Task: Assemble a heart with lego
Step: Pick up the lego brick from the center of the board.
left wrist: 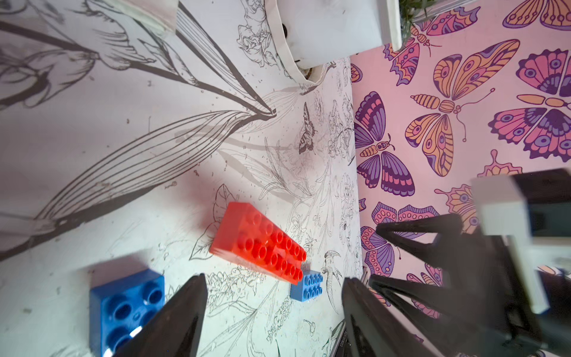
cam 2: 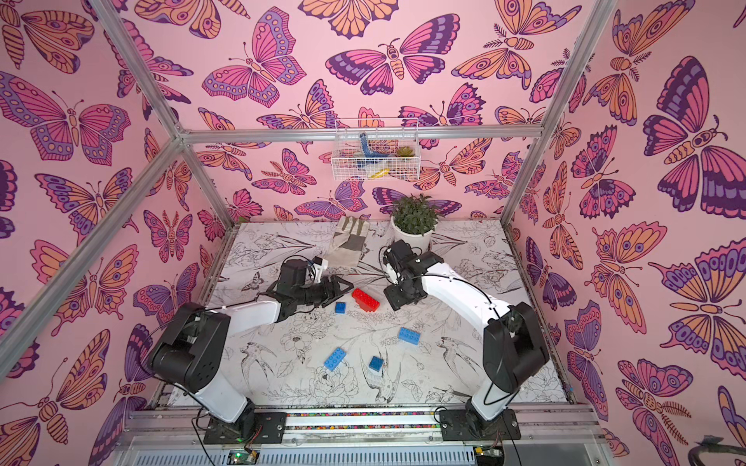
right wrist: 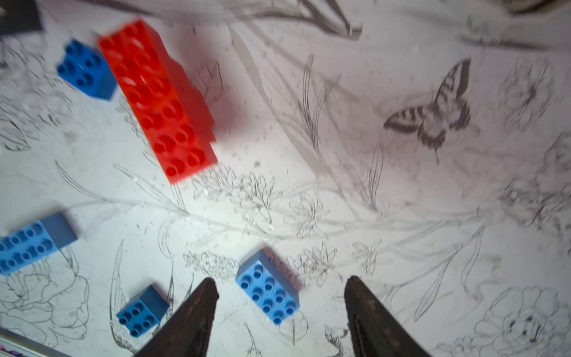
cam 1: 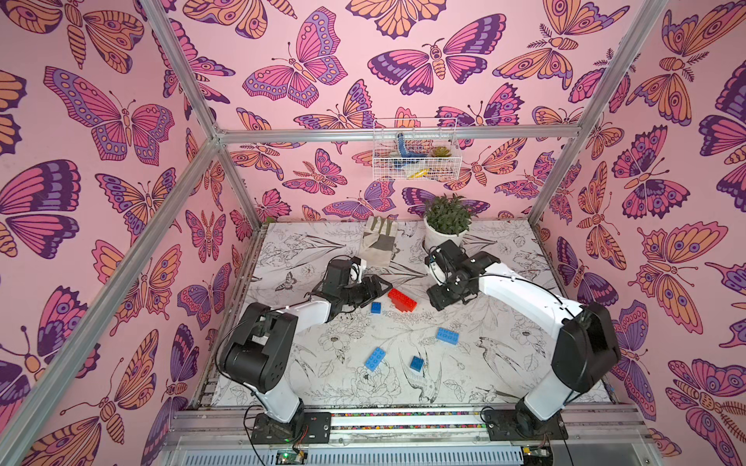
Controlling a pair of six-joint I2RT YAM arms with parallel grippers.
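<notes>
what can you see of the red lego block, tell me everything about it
The red block looks like several glossy plastic bricks pressed into one stepped lump, with round studs facing up. It lies on the printed table sheet between the left claw and the right claw. Both are open and neither touches it. A small blue square brick sits close beside it, apart.

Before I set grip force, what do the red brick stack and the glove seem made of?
Red brick stack: hard moulded plastic with a glossy finish; light glints off its studs and its edges are crisp. Glove: soft woven cloth, probably canvas with grey patches, matte and creased; the exact fabric is unclear.
</notes>
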